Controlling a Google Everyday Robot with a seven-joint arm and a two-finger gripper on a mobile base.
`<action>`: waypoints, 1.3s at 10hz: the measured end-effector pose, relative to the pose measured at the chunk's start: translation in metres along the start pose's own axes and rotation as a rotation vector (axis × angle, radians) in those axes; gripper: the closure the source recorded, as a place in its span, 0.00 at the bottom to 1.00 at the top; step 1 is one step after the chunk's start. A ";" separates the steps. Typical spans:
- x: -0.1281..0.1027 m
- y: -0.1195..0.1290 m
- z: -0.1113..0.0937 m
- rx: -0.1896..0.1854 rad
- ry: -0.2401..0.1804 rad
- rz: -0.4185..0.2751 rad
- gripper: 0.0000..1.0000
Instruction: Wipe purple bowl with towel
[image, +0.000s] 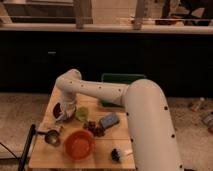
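The step in hand looks like the wiping itself, or the last of the approach to it. The white arm reaches from the lower right of the frame up to an elbow at the left of centre. It then bends down so that the gripper hangs over the left part of the wooden table. The purple bowl sits there, just left of the gripper and partly hidden by it; only a dark reddish-purple edge shows. A pale patch at the gripper's tip may be the towel, lying at or on the bowl's near rim, but it cannot be made out for certain.

Whether the gripper is wide, narrow or clamped on cloth cannot be told from this view, nor whether it presses on the bowl or hovers just above.

The next move, as I judge it, calls for keeping the cloth against the bowl's inside and sweeping round it. The push should be light, so the bowl does not slide toward the table's left edge.

Close neighbours crowd the work: a small green bowl just right of the gripper, a metal cup below it, and an orange bowl nearer the bottom of the frame. A blue packet and a green tray lie farther right.
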 end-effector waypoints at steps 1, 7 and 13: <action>0.004 0.003 -0.002 0.002 0.008 0.016 1.00; 0.029 -0.029 -0.017 0.023 0.057 0.020 1.00; 0.019 -0.068 -0.015 0.024 0.060 -0.041 1.00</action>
